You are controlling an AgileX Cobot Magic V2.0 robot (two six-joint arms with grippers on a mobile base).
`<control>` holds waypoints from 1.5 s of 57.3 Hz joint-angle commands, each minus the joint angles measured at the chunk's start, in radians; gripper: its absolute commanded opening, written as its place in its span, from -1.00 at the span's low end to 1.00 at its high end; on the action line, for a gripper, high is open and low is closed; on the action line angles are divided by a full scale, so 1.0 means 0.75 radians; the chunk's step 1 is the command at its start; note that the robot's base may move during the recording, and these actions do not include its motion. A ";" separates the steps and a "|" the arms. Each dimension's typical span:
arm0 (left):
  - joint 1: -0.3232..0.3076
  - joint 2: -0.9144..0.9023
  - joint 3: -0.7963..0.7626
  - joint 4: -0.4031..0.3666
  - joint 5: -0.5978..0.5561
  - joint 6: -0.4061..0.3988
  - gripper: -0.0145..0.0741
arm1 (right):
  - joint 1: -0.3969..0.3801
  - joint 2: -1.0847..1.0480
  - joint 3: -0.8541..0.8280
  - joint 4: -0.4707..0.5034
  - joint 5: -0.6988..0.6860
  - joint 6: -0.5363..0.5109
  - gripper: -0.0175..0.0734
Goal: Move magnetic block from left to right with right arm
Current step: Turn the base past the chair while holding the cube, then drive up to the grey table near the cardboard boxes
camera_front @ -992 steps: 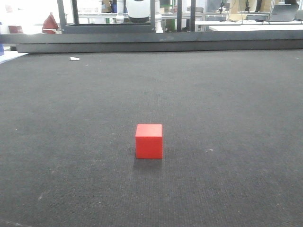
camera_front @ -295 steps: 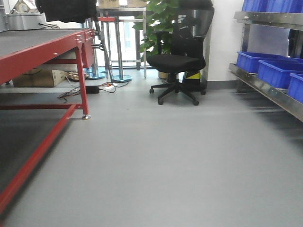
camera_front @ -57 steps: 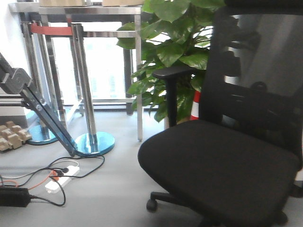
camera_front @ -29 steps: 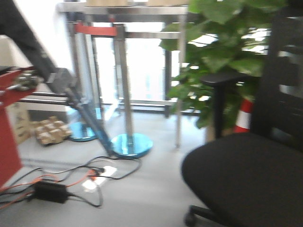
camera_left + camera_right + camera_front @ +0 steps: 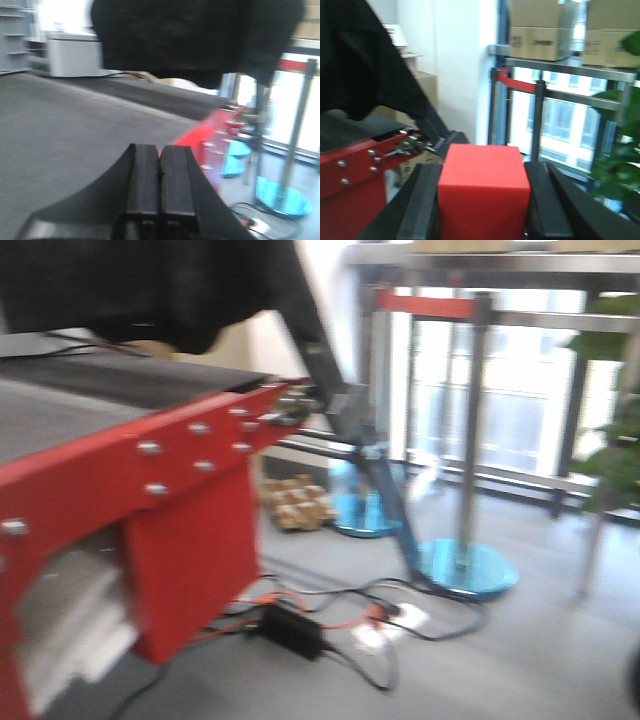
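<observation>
Right end effector (image 5: 482, 171) is clamped on the magnetic block (image 5: 482, 192), its two dark fingers (image 5: 425, 200) pressed against opposite faces of the red cube; the block hangs in the air and rests on nothing, with the red frame (image 5: 350, 175) of the tabletop low to its left in the right wrist view; whether any of the tabletop lies under it cannot be told. Left end effector (image 5: 160, 150) is closed with nothing between its fingers, poised over the dark tabletop (image 5: 60, 115). All three views are smeared, which reads as a rig that is not steady; that is the main hazard, since the block's faces look smooth and a jolt could let it slide or twist out of the grip. Letting go here would likely drop it past the tabletop's edge (image 5: 150, 470) onto the floor (image 5: 520, 660), among the cables (image 5: 330, 625) and beside the blue stanchion base (image 5: 465, 568), where it could not easily be recovered; a low swing toward the tabletop could also knock the block or a finger against the frame; the placing spot on the right is not in view, so the release calls for a settled view first.
</observation>
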 commanded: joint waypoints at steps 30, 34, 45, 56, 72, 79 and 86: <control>0.000 -0.016 0.010 -0.006 -0.115 0.000 -0.96 | -0.007 0.011 -0.038 0.000 -0.122 -0.008 -0.13; 0.000 -0.016 0.010 -0.006 -0.115 0.000 -0.96 | -0.007 0.011 -0.038 0.000 -0.122 -0.008 -0.13; 0.000 -0.016 0.010 -0.006 -0.115 0.000 -0.96 | -0.007 0.011 -0.038 0.000 -0.122 -0.008 -0.13; 0.000 -0.016 0.010 -0.006 -0.115 0.000 -0.96 | -0.007 0.011 -0.038 0.000 -0.122 -0.008 -0.13; 0.000 -0.016 0.010 -0.006 -0.115 0.000 -0.96 | -0.007 0.011 -0.038 0.000 -0.122 -0.008 -0.13; 0.000 -0.016 0.010 -0.006 -0.115 0.000 -0.96 | -0.007 0.011 -0.038 0.000 -0.122 -0.008 -0.13; 0.000 -0.016 0.010 -0.006 -0.115 0.000 -0.96 | -0.007 0.011 -0.038 0.000 -0.122 -0.008 -0.13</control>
